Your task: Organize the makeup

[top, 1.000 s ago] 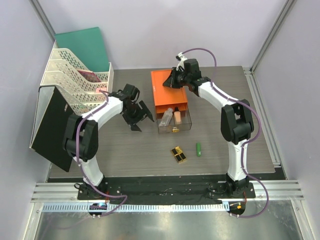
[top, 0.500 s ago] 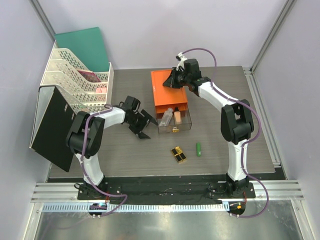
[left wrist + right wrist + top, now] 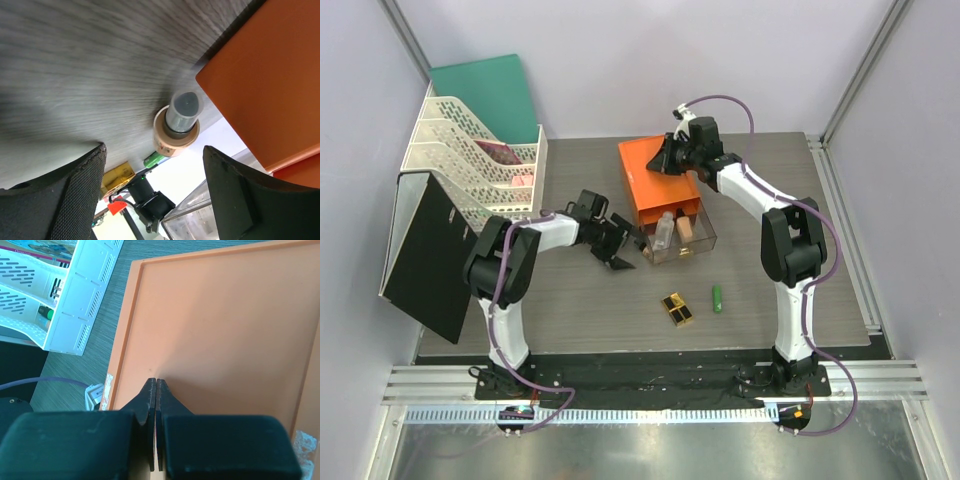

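The orange drawer box (image 3: 658,180) sits mid-table with its clear drawer (image 3: 703,243) pulled out. Two bottles lie in the drawer, a clear one (image 3: 663,231) and a peach one (image 3: 685,230). My left gripper (image 3: 625,248) stands open just left of the drawer. In the left wrist view the dark-capped peach bottle (image 3: 178,125) lies ahead of the gripper (image 3: 155,150), untouched, beside the box (image 3: 270,85). My right gripper (image 3: 666,163) is shut, its tips (image 3: 156,381) resting on the box top (image 3: 225,340). Black-and-gold lipstick cases (image 3: 677,309) and a green tube (image 3: 717,298) lie on the table nearer the front.
A white tiered file rack (image 3: 470,150) stands at the back left, with a green folder (image 3: 490,90) behind it and a black board (image 3: 425,250) leaning in front. The rack (image 3: 75,295) also shows in the right wrist view.
My left gripper has swung right and come up to the drawer's left end. The orange box and its drawer have turned slightly. The right gripper has stayed on the box.
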Controlling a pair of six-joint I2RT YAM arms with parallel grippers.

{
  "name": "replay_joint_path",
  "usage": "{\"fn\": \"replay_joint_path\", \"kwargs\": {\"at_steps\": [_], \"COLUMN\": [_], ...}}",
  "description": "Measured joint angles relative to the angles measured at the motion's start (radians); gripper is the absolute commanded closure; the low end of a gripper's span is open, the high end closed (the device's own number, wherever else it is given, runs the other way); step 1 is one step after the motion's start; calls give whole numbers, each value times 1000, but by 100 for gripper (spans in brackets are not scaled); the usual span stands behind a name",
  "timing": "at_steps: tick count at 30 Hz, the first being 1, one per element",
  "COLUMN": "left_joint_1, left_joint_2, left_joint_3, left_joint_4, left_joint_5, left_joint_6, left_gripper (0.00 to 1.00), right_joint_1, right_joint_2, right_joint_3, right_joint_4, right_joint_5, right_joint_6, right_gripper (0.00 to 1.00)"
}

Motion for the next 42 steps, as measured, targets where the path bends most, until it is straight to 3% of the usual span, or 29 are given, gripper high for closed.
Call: {"fn": "replay_joint_path", "kwargs": {"at_steps": [4, 6, 14, 20, 24, 33, 42], "left_joint_1": [-6, -10, -23, -37, -39, -41, -34], "left_joint_2": [18, 32, 112, 150, 155, 89, -116], "left_joint_3": [10, 30, 227, 287, 289, 235, 209], "left_joint_4": [15, 2, -243, -307, -335, -410, -567], "left_joint_5": [7, 7, -58, -81, -82, -132, -352], "left_joint_6": [-16, -12, 138, 203, 238, 314, 416], "left_gripper": [34, 35, 41, 69, 100, 100, 100], "right_joint_1": [-2, -2, -5, -5, -5, -5, -6], "right_joint_2": [0, 0, 1, 6, 6, 6, 6], "right_joint_3": [0, 0, 2, 2, 2, 3, 3], "right_joint_4": [2, 2, 3, 4, 3, 3, 3], "right_joint_5": [1, 0, 0, 0, 0, -1, -3], "right_joint_6": [0, 0, 0, 0, 0, 0, 0], "right_gripper": [99, 99, 99, 99, 99, 99, 99]}}
